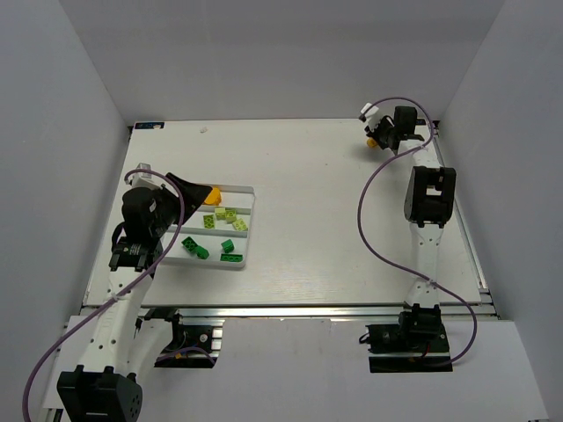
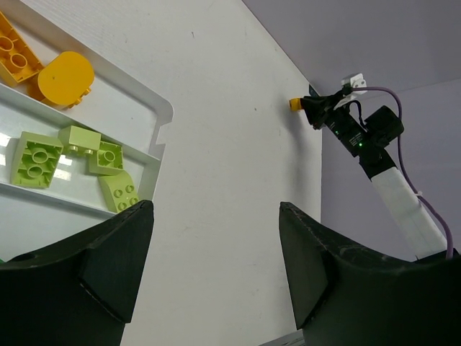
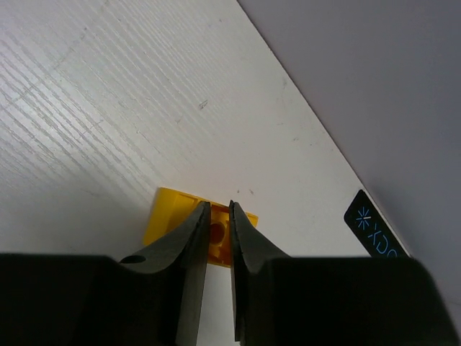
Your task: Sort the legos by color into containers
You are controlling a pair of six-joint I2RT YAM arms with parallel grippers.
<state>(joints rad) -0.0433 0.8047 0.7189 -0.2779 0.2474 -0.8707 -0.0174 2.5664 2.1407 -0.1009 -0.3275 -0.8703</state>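
The white three-compartment tray (image 1: 250,230) lies at the left. Its far compartment holds orange legos (image 1: 211,194), the middle one lime legos (image 1: 225,216), the near one dark green legos (image 1: 199,251). My left gripper (image 1: 192,188) is open and empty over the tray's far left part. In its wrist view the wide-apart jaws (image 2: 216,238) frame bare table, with orange (image 2: 66,78) and lime (image 2: 36,158) legos to the left. My right gripper (image 1: 375,139) is at the table's far right corner, slightly open at a yellow-orange brick (image 3: 167,213).
Grey walls enclose the table on the left, back and right. A small black label (image 3: 371,227) sits at the table edge right beside the right gripper. A purple cable (image 1: 365,202) loops from the right arm over the table.
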